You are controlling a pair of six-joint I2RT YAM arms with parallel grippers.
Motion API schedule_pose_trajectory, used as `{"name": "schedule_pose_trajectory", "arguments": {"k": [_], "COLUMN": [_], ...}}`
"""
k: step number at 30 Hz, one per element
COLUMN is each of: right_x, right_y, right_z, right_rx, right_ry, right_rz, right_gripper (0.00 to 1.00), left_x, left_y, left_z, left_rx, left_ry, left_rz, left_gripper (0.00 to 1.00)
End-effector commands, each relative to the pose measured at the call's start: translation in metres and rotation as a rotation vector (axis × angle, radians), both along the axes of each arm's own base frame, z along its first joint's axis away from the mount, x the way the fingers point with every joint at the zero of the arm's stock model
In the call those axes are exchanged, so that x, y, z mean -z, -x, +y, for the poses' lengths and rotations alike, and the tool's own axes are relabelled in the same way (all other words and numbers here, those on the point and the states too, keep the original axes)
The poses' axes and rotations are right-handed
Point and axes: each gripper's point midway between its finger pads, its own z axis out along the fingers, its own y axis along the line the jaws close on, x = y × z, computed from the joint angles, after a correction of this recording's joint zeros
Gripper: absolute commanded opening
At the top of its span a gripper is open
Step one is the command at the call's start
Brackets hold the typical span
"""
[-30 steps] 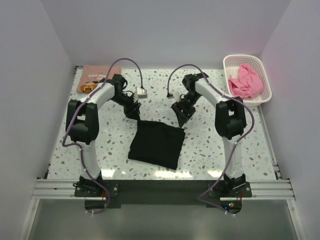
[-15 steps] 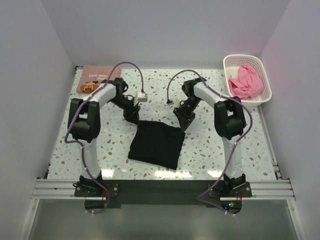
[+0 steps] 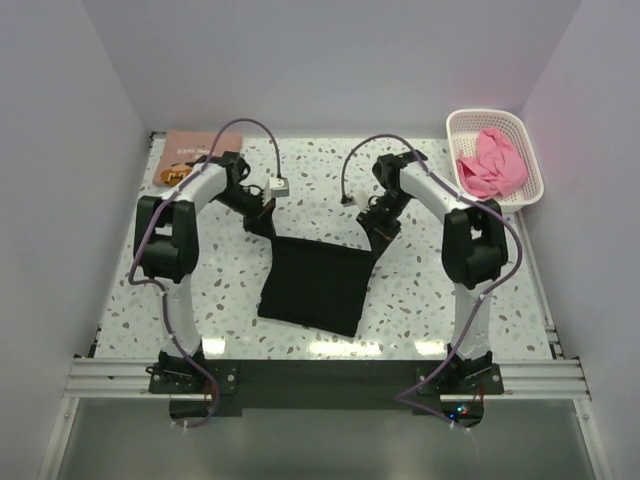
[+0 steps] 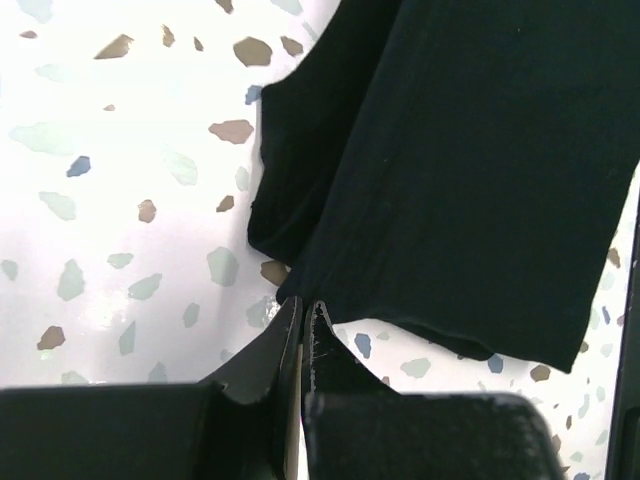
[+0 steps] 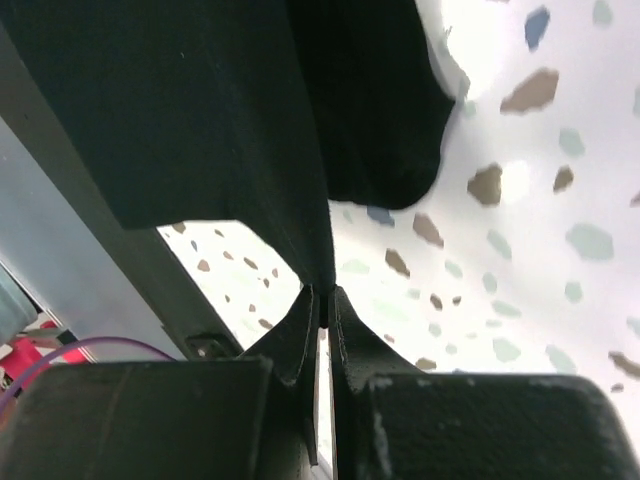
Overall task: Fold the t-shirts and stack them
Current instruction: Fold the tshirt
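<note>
A black t-shirt lies folded on the speckled table, and its far edge is raised off the surface between the two arms. My left gripper is shut on the shirt's far left corner. My right gripper is shut on the far right corner. In both wrist views black cloth hangs away from the pinched fingertips. A bright pink t-shirt lies bunched in the basket. A salmon-pink printed t-shirt lies flat at the far left corner.
The white lattice basket stands at the far right corner of the table. White walls close in the left, far and right sides. A metal rail with the arm bases runs along the near edge.
Both grippers went from open to shut on the black shirt's far corners and drew them slightly apart, pulling the far edge taut.
</note>
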Motion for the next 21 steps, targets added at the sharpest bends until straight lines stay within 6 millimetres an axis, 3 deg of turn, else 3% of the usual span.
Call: {"name": "schedule_pose_trajectory", "arguments": {"k": [1,4,8,12,16,21], "right_x": [0.000,0.017,0.031,0.045,0.062,0.068], "right_y": [0.001,-0.018,-0.053,-0.076,-0.092,-0.119], "right_z": [-0.031,-0.031,-0.021,-0.023,-0.027,-0.030], "right_rx": [0.002,0.037,0.096,0.133,0.149,0.208], "right_ry": [0.105,0.132,0.141,0.170,0.212,0.239], "right_rz": [-0.025,-0.063,-0.122,-0.173,-0.192,-0.256], "right_gripper": [0.00,0.00,0.00,0.00,0.00,0.00], "left_x": [-0.037,-0.027,-0.004,0.018,0.038,0.055], "left_y": [-0.020,-0.027,-0.051,-0.078,-0.092,-0.113], "left_z": [-0.001,-0.005,-0.002,0.003,0.007,0.018], "left_rx": [-0.048,-0.069,-0.156,-0.237,-0.321,-0.424], "left_ry": [0.045,0.018,-0.039,-0.100,-0.137,-0.201], "left_rz": [-0.096,-0.074,-0.063,-0.067,-0.035,-0.075], "left_gripper": [0.00,0.00,0.00,0.00,0.00,0.00]}}
